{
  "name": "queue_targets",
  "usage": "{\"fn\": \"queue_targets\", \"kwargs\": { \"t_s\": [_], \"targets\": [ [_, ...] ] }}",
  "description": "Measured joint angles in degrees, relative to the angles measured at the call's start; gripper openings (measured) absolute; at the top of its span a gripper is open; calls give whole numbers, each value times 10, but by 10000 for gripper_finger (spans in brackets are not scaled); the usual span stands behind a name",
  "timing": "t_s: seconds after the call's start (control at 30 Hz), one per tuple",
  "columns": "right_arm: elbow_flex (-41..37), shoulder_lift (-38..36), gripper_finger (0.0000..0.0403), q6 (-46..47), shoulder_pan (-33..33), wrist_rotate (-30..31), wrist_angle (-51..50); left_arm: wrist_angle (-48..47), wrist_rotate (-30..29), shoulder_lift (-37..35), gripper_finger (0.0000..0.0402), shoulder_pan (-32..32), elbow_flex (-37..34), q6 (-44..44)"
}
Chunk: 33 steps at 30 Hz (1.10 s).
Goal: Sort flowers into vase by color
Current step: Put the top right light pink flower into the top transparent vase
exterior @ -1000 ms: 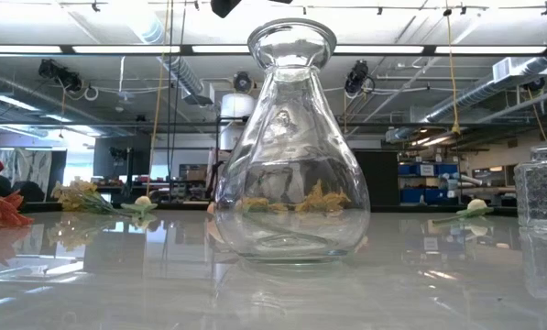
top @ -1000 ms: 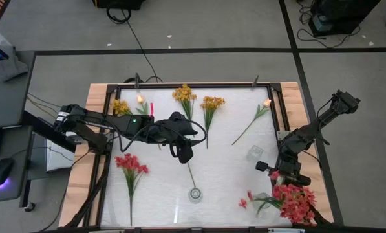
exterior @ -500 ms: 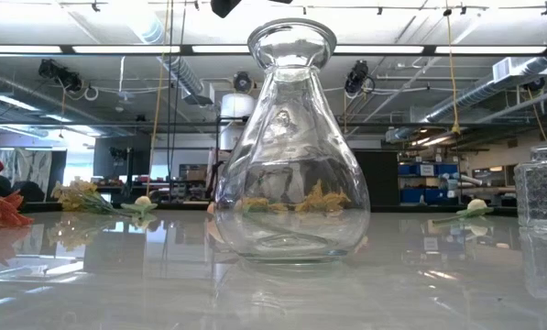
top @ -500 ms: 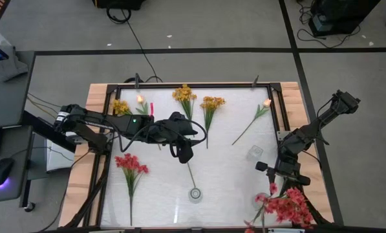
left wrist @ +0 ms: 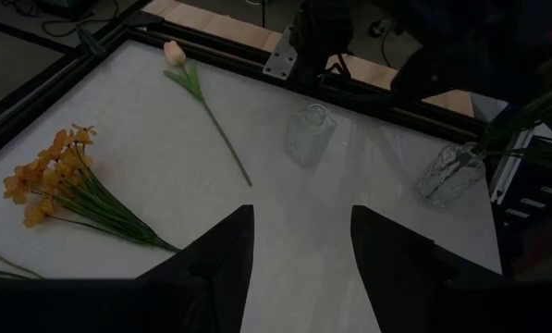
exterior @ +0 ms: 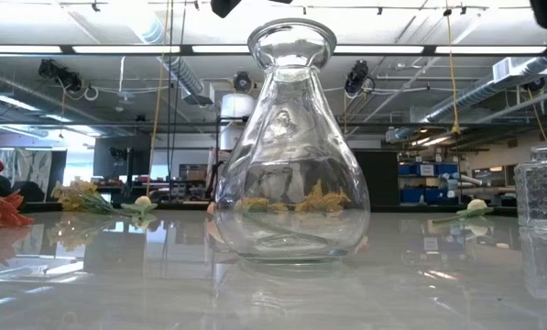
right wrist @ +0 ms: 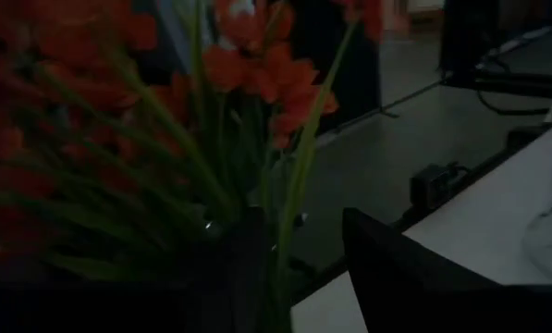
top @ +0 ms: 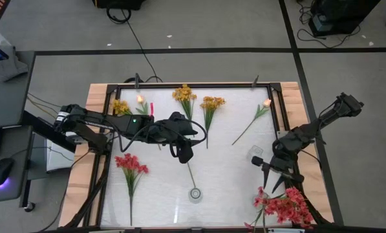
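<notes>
Fingers (right wrist: 386,268) of the right gripper (top: 275,180) stand apart, released, with nothing clamped. One green stem of the red-pink bunch (top: 288,207) rises in the gap close to one finger, and I cannot tell whether it touches. That bunch lies just past the fingertips, at the table's corner well to the right of the clear flask (top: 195,193). Seen from the gripper's own wrist, its blooms and stems fill most of the picture.

From above, the vessel under the bunch is hidden by blooms. The left wrist view shows it: a crinkled glass vase (left wrist: 449,174) with green stems standing in it. A small glass bottle (top: 256,153) stands beside the right arm, right of the flask and farther back.

The left gripper (top: 185,154) hovers just behind the flask, its jaws parted and empty.

Loose flowers lie on the table:
- A second red-pink cluster (top: 131,165) lies to the flask's left.
- Three yellow-orange clusters (top: 185,95) lie along the far edge behind the flask.
- One peach bud stem (top: 265,105) lies far back to the flask's right.
- Another peach bud (top: 139,99) lies far back to its left.

The low view shows the flask (exterior: 291,137) upright and large, with yellow blooms showing through its glass.
</notes>
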Motion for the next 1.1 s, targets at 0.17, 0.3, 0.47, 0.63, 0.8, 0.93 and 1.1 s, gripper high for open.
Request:
{"fn": "queue_targets", "kwargs": {
  "t_s": [0.17,0.3,0.47,0.63,0.8,0.93,1.1],
  "targets": [
    [0,-8,154,5,-31,1,-1,0,0,0,188,0,0,0],
    [0,-18,154,27,-48,0,-1,0,0,0,188,0,0,0],
    [0,-39,154,43,-71,-1,-1,0,0,0,188,0,0,0],
    [0,-55,154,63,-99,-1,0,0,0,0,188,0,0,0],
    [0,-76,154,89,-128,-1,0,0,0,0,188,0,0,0],
    [0,-97,154,123,-155,-2,1,0,0,0,188,0,0,0],
    [8,-114,154,140,-187,-28,-3,0,0,0,188,0,0,0]
  ]
}}
